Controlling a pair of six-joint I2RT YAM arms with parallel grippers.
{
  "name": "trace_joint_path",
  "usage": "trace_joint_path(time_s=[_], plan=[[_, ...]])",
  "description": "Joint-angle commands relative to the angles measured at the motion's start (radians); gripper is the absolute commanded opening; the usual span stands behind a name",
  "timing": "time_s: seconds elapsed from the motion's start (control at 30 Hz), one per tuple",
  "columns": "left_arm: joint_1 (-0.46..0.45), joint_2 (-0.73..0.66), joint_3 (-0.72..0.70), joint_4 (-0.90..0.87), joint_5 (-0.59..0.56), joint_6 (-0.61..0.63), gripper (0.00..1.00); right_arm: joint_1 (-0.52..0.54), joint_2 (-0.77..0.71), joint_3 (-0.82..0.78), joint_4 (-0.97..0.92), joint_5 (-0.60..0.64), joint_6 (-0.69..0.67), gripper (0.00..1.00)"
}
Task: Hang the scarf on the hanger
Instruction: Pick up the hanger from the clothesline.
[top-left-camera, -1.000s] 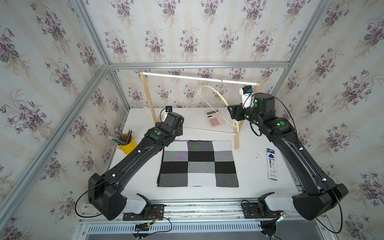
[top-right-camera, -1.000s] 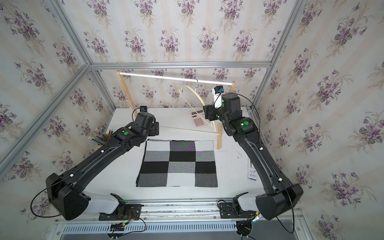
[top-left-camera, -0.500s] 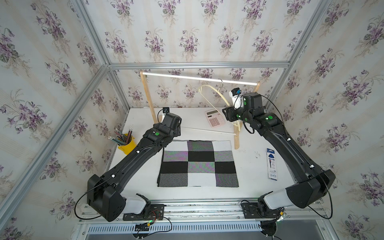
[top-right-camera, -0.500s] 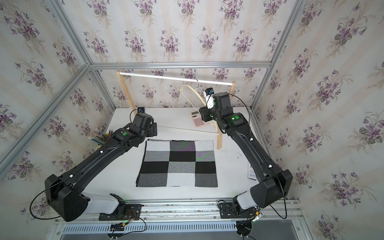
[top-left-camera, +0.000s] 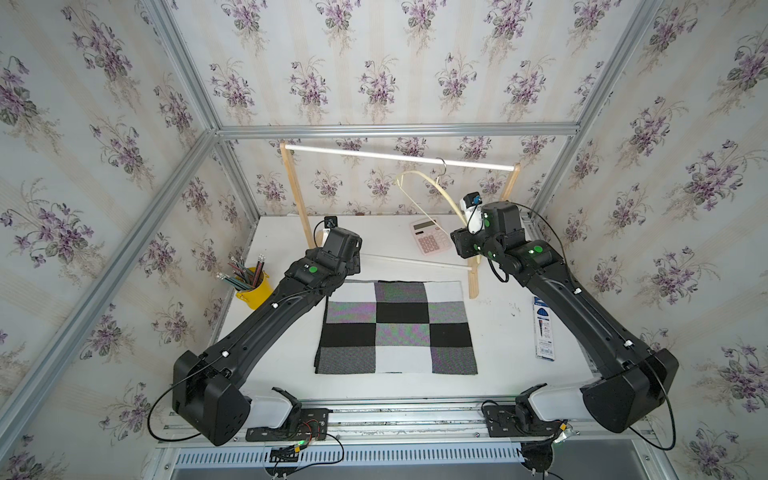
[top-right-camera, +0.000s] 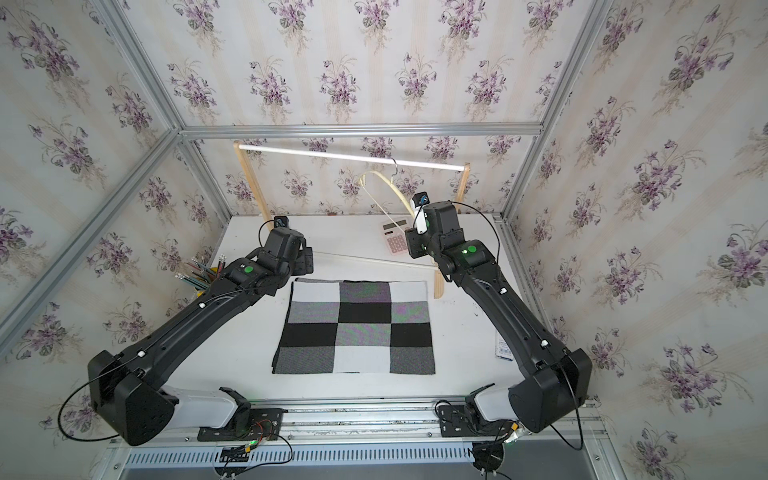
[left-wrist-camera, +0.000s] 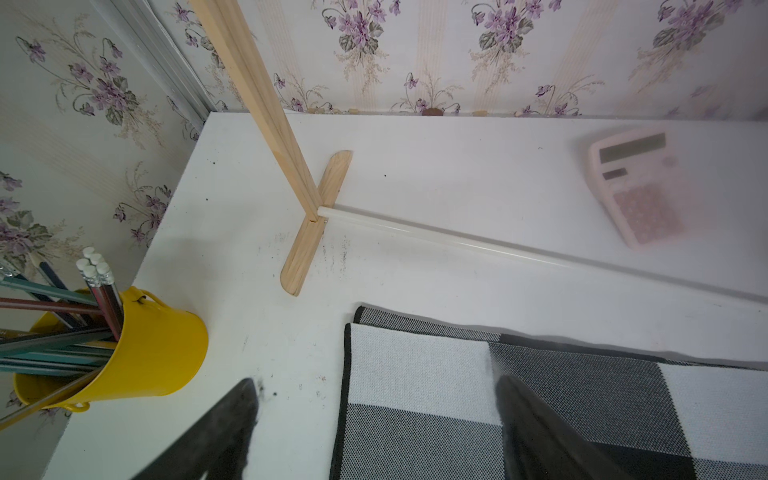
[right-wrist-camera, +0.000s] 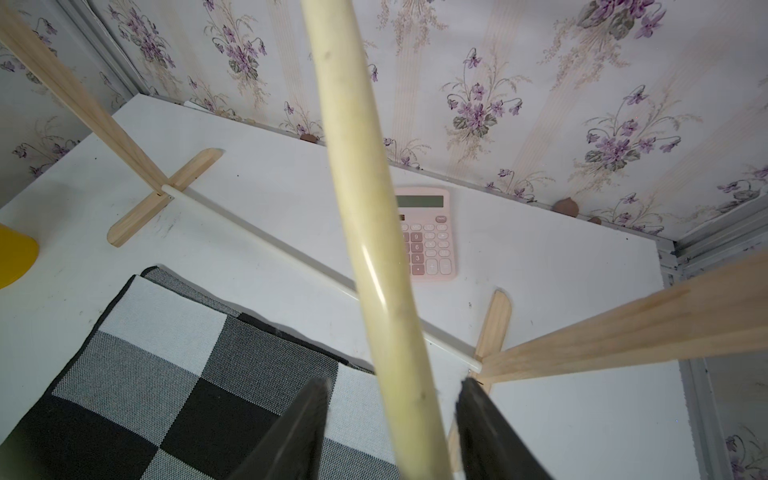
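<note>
The checkered black, white and grey scarf (top-left-camera: 395, 328) (top-right-camera: 357, 328) lies flat on the white table. The cream hanger (top-left-camera: 432, 185) (top-right-camera: 387, 183) hangs by its hook from the rack's top rod. My right gripper (right-wrist-camera: 395, 386) is raised at the hanger's right-hand end. In the right wrist view the hanger's arm (right-wrist-camera: 365, 208) runs between the two black fingers (right-wrist-camera: 309, 411), with a gap on each side, so it is open. My left gripper (left-wrist-camera: 380, 399) is open high over the scarf's far left corner (left-wrist-camera: 415, 361), one finger over cloth, one over bare table.
A wooden rack with white rods (top-left-camera: 395, 157) stands behind the scarf, its lower rod (top-left-camera: 415, 262) just beyond the cloth. A pink calculator (top-left-camera: 430, 241) lies under the hanger. A yellow cup of pencils (top-left-camera: 251, 286) stands at the left. A blue packet (top-left-camera: 543, 328) lies at the right.
My right gripper has moved down on the hanger's right-hand end and its jaws have narrowed around the arm. The left arm has barely moved. The scarf lies as before.
</note>
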Motion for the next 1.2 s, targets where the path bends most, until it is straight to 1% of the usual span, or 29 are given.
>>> trace_joint_path(time_s=[0.0,0.1,0.3,0.53,0.73,1.17], plan=[[0.000,-0.003,-0.003,0.009,-0.010,-0.006,0.91,0.001,0.007,0.008,0.033,0.010,-0.012,0.52],[0.000,-0.003,-0.001,0.005,-0.016,-0.006,0.91,0.001,0.010,0.013,0.033,0.000,-0.017,0.50],[0.002,-0.003,-0.004,0.003,-0.018,-0.004,0.91,0.010,0.004,0.016,0.023,-0.011,-0.014,0.40],[0.002,0.002,-0.004,0.002,-0.020,-0.003,0.91,0.072,0.018,0.028,0.002,0.021,-0.018,0.41],[0.002,0.004,-0.002,-0.004,-0.023,0.002,0.91,0.078,0.031,0.035,-0.004,0.056,-0.014,0.41],[0.002,0.025,0.016,-0.010,-0.021,0.009,0.91,0.083,0.019,0.056,0.009,0.073,-0.001,0.41]])
